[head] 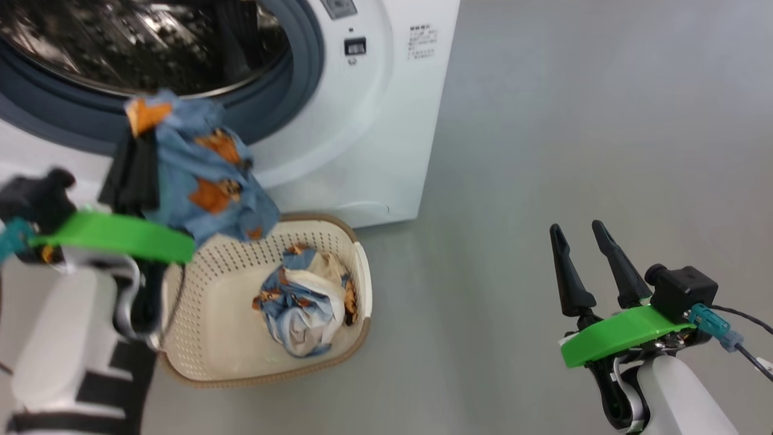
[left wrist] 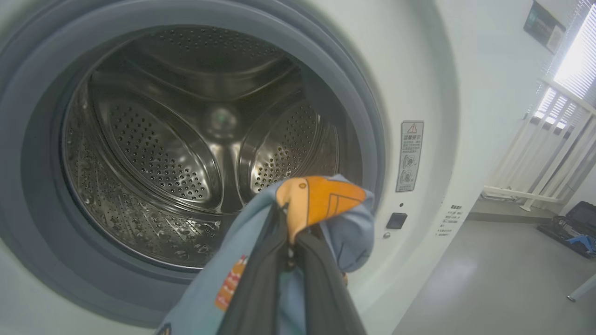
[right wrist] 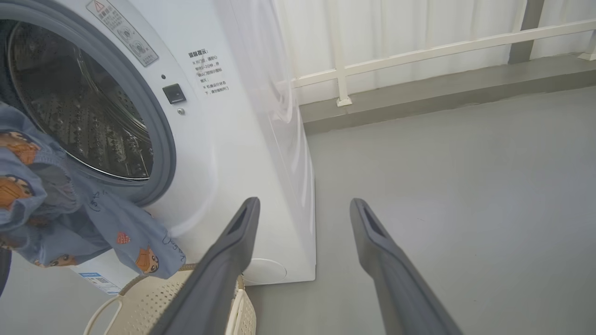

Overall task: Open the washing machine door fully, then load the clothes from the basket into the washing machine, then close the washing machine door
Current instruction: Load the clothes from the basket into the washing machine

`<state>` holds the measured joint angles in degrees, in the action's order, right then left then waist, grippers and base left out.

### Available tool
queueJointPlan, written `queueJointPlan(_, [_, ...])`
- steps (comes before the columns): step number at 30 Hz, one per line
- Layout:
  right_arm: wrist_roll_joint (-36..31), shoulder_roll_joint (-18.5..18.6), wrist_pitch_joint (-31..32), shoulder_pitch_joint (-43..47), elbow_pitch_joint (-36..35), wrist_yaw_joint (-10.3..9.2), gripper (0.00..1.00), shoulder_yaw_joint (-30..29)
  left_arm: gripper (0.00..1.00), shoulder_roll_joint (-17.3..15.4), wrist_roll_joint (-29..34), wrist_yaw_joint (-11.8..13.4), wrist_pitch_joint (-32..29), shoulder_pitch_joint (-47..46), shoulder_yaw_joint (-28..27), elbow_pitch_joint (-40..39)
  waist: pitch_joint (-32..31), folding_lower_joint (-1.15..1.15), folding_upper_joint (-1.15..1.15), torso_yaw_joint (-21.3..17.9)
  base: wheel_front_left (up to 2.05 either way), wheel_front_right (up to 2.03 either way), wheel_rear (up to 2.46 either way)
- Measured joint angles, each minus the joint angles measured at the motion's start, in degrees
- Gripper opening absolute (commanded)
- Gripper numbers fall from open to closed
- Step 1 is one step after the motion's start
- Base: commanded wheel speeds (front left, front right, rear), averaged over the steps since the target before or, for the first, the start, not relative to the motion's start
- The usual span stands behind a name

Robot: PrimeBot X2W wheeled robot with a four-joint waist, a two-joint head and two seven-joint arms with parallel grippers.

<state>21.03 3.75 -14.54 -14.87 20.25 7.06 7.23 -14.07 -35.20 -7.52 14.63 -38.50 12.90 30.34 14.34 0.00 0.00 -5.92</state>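
The washing machine (head: 374,121) stands with its drum (left wrist: 186,153) mouth uncovered, so the opening step looks done, and the drum seems bare of laundry. The basket (head: 205,368) sits just before it, a bundle of clothes (head: 305,305) waiting inside. One blue printed garment (head: 205,175) hangs at the mouth's lower edge, pinched by the left gripper (left wrist: 288,223); the right gripper (head: 577,228) is spread and empty. Loading seems barely begun; closing remains.

White front-loading washing machine (head: 374,121), drum mouth open. Light blue garment with orange cartoon animals (head: 205,175) hangs before its grey gasket, above a cream perforated plastic basket (head: 205,326) holding crumpled blue-and-white clothes (head: 302,302).
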Motion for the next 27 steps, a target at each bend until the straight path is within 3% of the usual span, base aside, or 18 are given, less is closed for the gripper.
queueJointPlan(12, [-0.8, -0.5, 0.0, -3.6, -6.4, 0.0, 1.0, 0.8, 0.0, -4.6, -0.6, 0.0, 0.0, -20.7, 2.6, 16.3, 10.7, 0.0, 0.0, -2.6, 0.0, 0.0, 0.0])
queueJointPlan(19, [0.2, -0.6, 0.0, -3.8, -10.6, 0.0, 1.0, 1.6, 0.0, -9.2, -1.8, 0.0, 0.0, -29.6, 3.3, 18.9, 17.6, 0.0, 0.0, -4.8, 0.0, 0.0, 0.0])
queueJointPlan(27, [0.8, -0.7, 0.0, -3.8, -12.7, 0.0, 1.0, 1.7, 0.0, -11.5, -1.9, 0.0, 0.0, -35.6, 4.9, 20.2, 23.1, 0.0, 0.0, -7.4, 0.0, 0.0, 0.0])
